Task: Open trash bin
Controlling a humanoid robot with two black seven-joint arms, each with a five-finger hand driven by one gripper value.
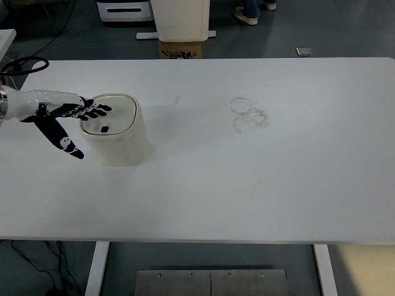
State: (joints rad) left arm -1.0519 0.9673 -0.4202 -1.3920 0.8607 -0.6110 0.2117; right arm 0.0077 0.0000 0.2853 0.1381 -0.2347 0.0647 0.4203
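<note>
From the head view, I had my left hand (66,120) reaching in from the left edge of the white table (247,185); its fingers (92,110) were spread flat and held nothing, the tips lying over the left rim of the trash bin (115,129); whether they actually pressed on the lid (110,115) or hovered just above it I could not tell from this angle. The thumb (66,143) pointed down and toward the near edge, clear of the bin's side wall. The forearm was cut off by the picture's left border, so I saw only its white sleeve-like casing.

The bin stood on the left part of the table, upright, cream-coloured, with rounded corners; the lid looked shut and level; a small dark mark (104,129) sat near the lid's front, too small for me to say what it was.

Faint ring-shaped smudges (249,115) marked the table's middle, well apart from the bin. Beyond the far edge stood a cardboard box (182,49), half hidden by the tabletop; a person's shoes (250,15) showed at the top, the rest cut off.
</note>
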